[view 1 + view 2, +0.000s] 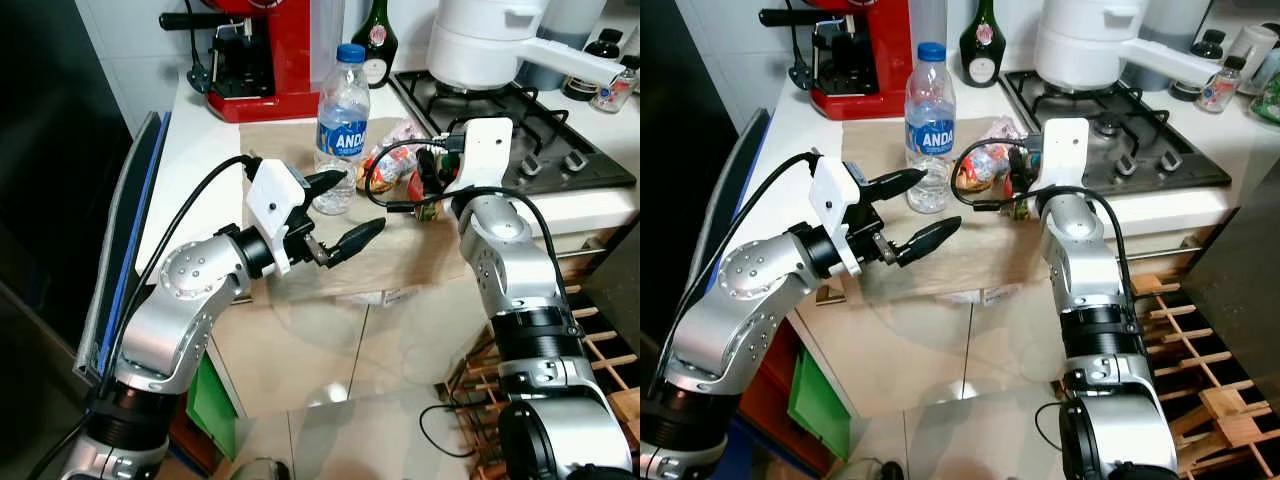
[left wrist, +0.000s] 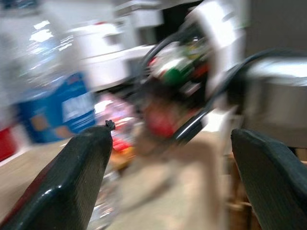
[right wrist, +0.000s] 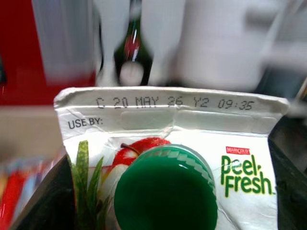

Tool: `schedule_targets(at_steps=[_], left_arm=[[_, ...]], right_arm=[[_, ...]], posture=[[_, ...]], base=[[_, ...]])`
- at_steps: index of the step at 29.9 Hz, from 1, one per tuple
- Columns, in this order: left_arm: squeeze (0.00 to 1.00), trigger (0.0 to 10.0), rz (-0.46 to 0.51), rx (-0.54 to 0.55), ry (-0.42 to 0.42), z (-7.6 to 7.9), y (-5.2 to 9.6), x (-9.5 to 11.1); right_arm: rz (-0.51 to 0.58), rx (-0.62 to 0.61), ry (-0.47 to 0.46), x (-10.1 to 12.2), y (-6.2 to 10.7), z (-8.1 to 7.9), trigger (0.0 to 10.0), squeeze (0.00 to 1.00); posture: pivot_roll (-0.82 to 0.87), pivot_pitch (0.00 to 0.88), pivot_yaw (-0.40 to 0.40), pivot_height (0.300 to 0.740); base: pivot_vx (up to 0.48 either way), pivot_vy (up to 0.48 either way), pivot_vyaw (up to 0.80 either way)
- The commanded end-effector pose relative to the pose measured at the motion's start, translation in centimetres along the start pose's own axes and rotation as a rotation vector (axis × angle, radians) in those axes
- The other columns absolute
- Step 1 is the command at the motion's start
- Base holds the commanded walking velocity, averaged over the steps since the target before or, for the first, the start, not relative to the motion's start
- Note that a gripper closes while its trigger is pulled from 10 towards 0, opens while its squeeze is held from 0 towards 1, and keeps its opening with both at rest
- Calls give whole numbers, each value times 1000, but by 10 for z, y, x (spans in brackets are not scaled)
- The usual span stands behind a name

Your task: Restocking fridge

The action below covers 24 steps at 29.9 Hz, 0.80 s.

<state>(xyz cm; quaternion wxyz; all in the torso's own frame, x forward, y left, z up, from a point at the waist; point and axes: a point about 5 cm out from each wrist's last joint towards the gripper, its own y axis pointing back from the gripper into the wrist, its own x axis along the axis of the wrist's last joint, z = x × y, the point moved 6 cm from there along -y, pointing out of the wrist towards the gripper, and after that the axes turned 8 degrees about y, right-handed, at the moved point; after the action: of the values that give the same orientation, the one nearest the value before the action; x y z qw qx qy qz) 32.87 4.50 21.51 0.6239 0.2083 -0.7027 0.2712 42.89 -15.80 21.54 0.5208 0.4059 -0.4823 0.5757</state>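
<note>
The right gripper is clenched on a Peel Fresh juice carton with a green cap, held over the countertop beside the hob. The left gripper hangs with fingers spread apart, grasping nothing, just before the water bottle.

Both head views look down from above at the same worktop and stove, while the right wrist camera sits close against a juice carton and the left wrist camera faces a blurred bottle.
</note>
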Motion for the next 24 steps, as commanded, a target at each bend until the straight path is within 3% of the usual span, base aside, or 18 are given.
schedule_targets(at_steps=[1,4,9,10,11,14,24], left_arm=[[0,10000,18,120,-10,-16,-3,2],[0,10000,24,225,44,-27,-3,-4],[0,10000,43,333,75,-40,1,-9],[0,10000,51,372,74,-46,3,-9],[0,10000,73,472,58,-62,8,-9],[0,10000,82,534,45,-72,10,-10],[0,10000,81,623,22,-81,10,-16]], right_arm=[[150,-66,20,30,4,14,10000,0],[242,-99,37,44,11,20,10000,0],[271,-108,-55,40,21,19,10000,0],[262,-98,-84,34,23,16,10000,0],[212,-93,-188,19,23,14,10000,0],[177,-106,-268,9,22,16,10000,0],[190,-113,-283,10,20,18,10000,0]], posture=[[5,0,33,740],[4,0,34,740],[4,0,33,740],[3,0,33,740],[1,0,35,740],[-4,0,38,740],[-11,0,44,740]], base=[[0,0,0],[0,0,0],[0,0,0],[0,0,0],[0,0,0],[0,0,0],[0,0,0]])
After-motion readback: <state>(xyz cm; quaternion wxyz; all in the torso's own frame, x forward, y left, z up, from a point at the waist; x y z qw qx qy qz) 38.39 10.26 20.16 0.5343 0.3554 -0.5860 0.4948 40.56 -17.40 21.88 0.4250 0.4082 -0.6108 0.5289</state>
